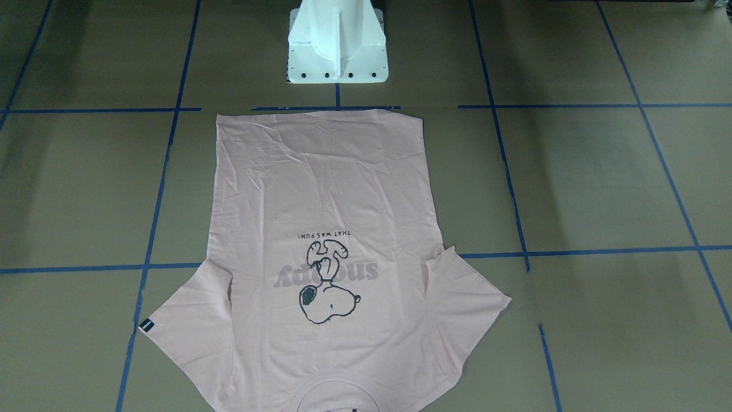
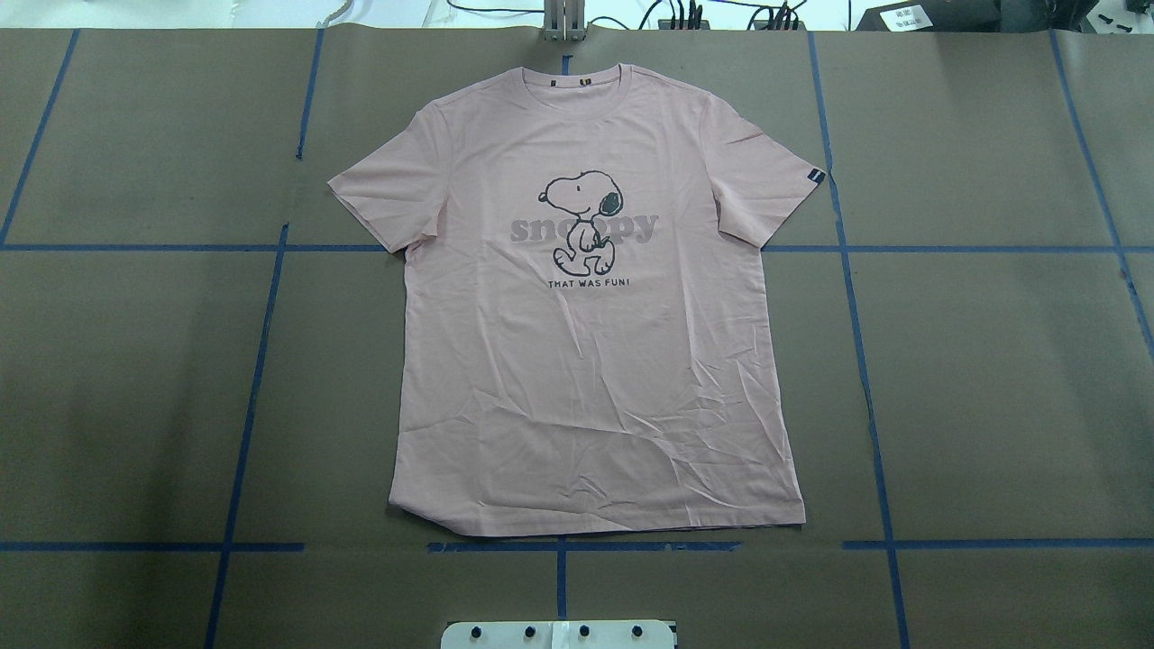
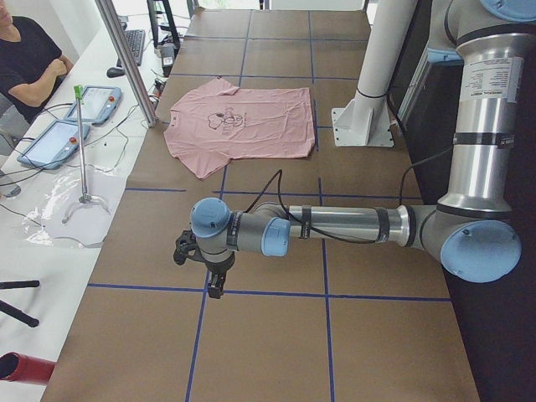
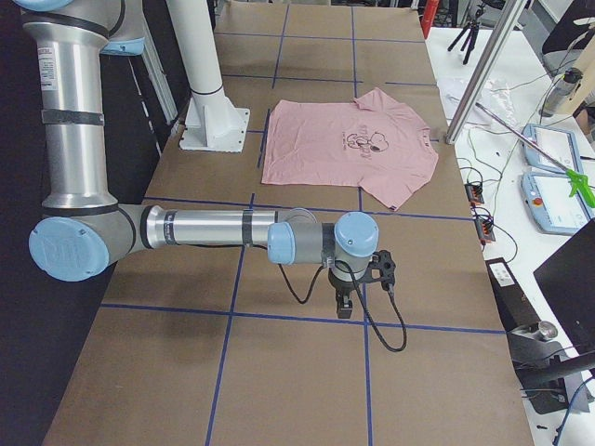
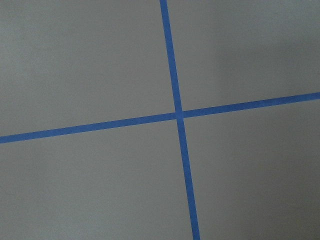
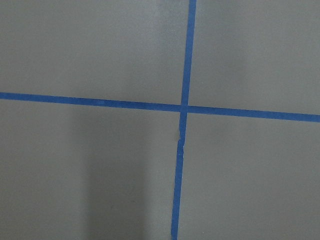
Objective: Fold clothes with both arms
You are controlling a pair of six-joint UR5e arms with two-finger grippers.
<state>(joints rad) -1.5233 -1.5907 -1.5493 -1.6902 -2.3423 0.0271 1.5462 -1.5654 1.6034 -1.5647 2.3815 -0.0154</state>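
The pale pink T-shirt lies flat and spread out in the middle of the table, front up, with the Snoopy cartoon and grey lettering showing. Its collar points away from the robot and both sleeves are spread. A small black tag sits on one sleeve. It also shows in the front view. My left gripper hangs over bare table far to the shirt's left. My right gripper hangs over bare table far to its right. Both show only in the side views, so I cannot tell whether they are open or shut.
The table is covered in brown paper with a blue tape grid. The white pedestal base stands just behind the shirt's hem. Both wrist views show only tape crossings. A side bench with teach pendants, a metal post and a seated person lies beyond the far edge.
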